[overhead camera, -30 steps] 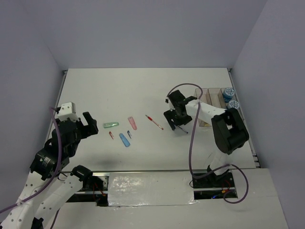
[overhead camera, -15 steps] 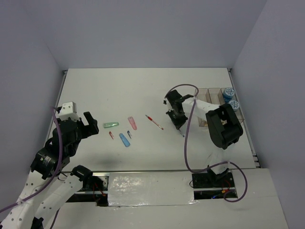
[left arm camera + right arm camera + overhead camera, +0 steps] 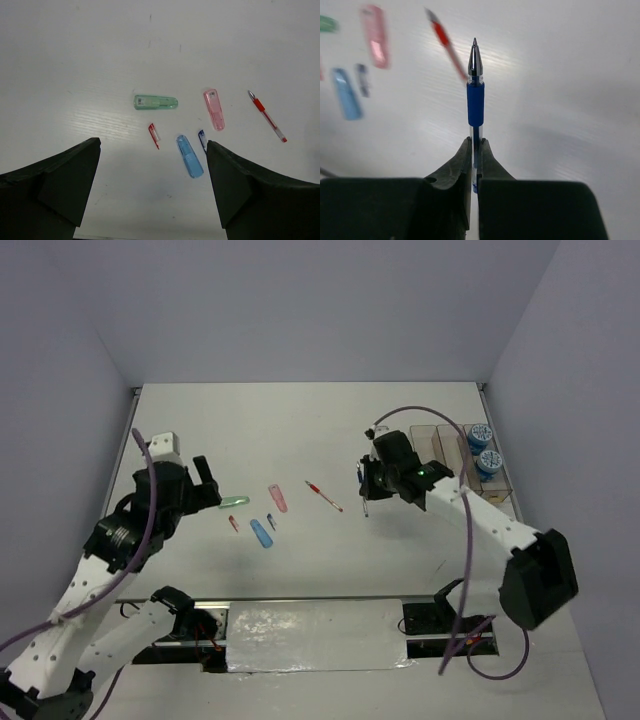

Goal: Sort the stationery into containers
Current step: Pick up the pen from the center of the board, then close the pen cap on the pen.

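Worktop point(image 3: 300, 430) carries the red pen point(image 3: 267, 119) and small coloured pieces point(image 3: 214, 109) under the left tool point(image 3: 152, 144), its jaws spread wide, while the right tool point(image 3: 475, 145) grips the blue pen point(image 3: 475, 100) in the air, near the bins point(image 3: 447, 440).

Bright even light, soft shadows; blue pen point(image 3: 475, 102) sharp, background blurred

Blue pen point(image 3: 475, 100) clamped in right jaws; red pen point(image 3: 266, 116), green piece point(image 3: 155, 102), pink piece point(image 3: 214, 109), blue piece point(image 3: 190, 156) on table point(image 3: 300, 430); rolls point(image 3: 481, 433) in rightmost bin point(image 3: 497, 485).
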Motion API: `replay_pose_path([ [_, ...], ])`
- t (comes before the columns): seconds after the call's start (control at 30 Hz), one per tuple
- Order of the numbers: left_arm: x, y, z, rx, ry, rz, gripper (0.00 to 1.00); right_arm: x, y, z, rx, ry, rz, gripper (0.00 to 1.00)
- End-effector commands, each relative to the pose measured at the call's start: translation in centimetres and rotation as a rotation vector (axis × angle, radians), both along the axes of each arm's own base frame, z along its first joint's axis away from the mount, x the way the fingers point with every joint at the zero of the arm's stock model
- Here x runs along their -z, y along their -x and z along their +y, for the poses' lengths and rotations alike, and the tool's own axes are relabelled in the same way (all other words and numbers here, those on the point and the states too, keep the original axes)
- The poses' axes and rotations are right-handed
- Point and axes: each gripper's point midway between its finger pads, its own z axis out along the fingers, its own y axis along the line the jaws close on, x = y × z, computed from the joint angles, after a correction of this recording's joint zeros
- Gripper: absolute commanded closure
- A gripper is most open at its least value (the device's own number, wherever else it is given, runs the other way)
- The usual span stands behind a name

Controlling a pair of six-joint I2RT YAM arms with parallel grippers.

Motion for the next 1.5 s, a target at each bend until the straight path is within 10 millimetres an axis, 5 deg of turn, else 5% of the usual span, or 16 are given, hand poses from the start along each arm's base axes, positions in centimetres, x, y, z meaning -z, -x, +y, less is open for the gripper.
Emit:
replay_pose_path([
  [0.0,1.4,-2.0,-3.2,0.007,0.113,0.091,0.01,-4.4,1.2,3.1,0.043,-0.182,-0.09,1.0],
  [0.2,6.5,-4.6,-7.8,-0.034,0.152,0.221,0.04,-6.1,4.1,2.1,0.069,-0.177,-0.145,1.0],
  [0.43,9.2,-5.5,-12.7,-0.109,0.115,0.269,0.14,-5.1,6.0,0.4,0.056,-0.158,-0.155,1.0],
  [0.5,10.7,-5.6,-12.7,-0.166,0.068,0.292,0.21,-4.9,6.6,0.3,0.04,-0.167,-0.156,1.0],
  [0.53,11.4,-5.7,-13.1,-0.173,0.04,0.3,0.36,-5.0,6.8,0.1,0.037,-0.164,-0.16,1.0],
  [0.57,11.9,-5.5,-13.0,-0.184,0.019,0.317,0.4,-4.8,6.9,-0.1,0.039,-0.159,-0.161,1.0],
  [0.8,14.4,-6.0,-13.9,-0.244,-0.016,0.375,0.4,-6.1,8.0,-1.0,0.018,-0.18,-0.201,1.0],
  [1.47,20.5,-4.8,-14.5,-0.248,-0.015,0.499,0.45,-5.3,8.4,-1.0,-0.02,-0.15,-0.184,1.0],
])
